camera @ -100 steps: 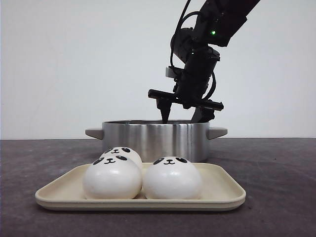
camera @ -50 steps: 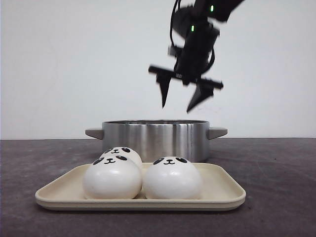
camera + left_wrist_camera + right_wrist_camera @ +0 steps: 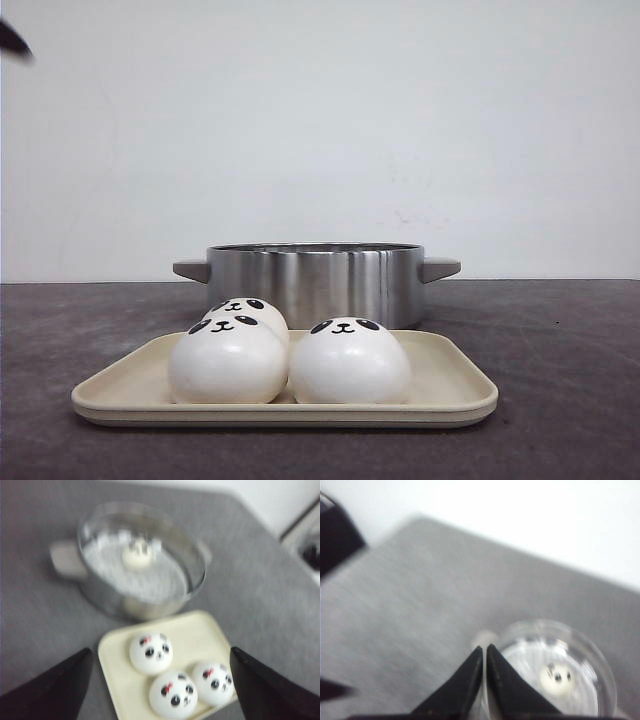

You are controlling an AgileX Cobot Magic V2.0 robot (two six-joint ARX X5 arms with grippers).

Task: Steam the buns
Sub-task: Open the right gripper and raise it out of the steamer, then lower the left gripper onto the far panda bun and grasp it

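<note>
- Now the right arm has gone up from the steel pot (image 3: 315, 283); right gripper (image 3: 484, 656) pressed together, empty.
- Left gripper (image 3: 160, 680) spread wide.
- One panda bun (image 3: 137, 556) inside the pot, three buns (image 3: 349, 360) on the tray (image 3: 450, 385) before it.

Setting from my station: a staged lab bench, not a kitchen. I see a bare white wall (image 3: 320, 120), dark grey tabletop (image 3: 560, 340), one steel pot (image 3: 315, 280), one beige tray (image 3: 450, 385).

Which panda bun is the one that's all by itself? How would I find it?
Find the big shiny steel pot behind the cream tray. Look inside: one panda bun sits alone on the pot's floor. The other three buns huddle together on the tray.
</note>
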